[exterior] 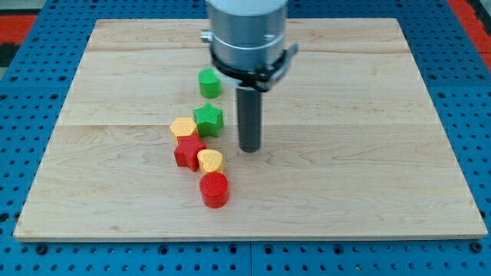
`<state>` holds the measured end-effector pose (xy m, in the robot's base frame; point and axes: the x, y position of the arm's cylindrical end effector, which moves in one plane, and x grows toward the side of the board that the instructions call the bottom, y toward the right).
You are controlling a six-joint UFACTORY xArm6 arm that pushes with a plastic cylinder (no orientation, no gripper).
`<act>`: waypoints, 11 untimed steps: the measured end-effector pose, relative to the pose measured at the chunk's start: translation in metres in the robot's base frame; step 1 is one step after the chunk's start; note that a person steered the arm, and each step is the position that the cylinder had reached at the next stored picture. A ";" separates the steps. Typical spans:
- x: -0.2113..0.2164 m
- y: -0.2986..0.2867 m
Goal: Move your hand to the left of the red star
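My tip (250, 149), no fingers, right of red star (188, 152), yellow heart (210, 160) between

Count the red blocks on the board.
2. The red star sits in the cluster between the yellow blocks; the red cylinder is nearest the view's bottom. The arm may hide others behind it.

A small red star-shaped plastic block (187, 152) lies flat on the pale wooden bench (368, 169), left of the view's centre. Its points spread outward, its top face level. It sits in the lower half of the bench.
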<state>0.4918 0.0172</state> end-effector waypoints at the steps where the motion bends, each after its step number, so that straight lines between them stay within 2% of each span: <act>1: 0.062 0.021; 2: 0.105 0.013; 3: 0.126 -0.019; 5: 0.127 -0.155; 6: 0.110 -0.204; 8: 0.034 -0.238; 9: 0.012 -0.237; 11: 0.011 -0.184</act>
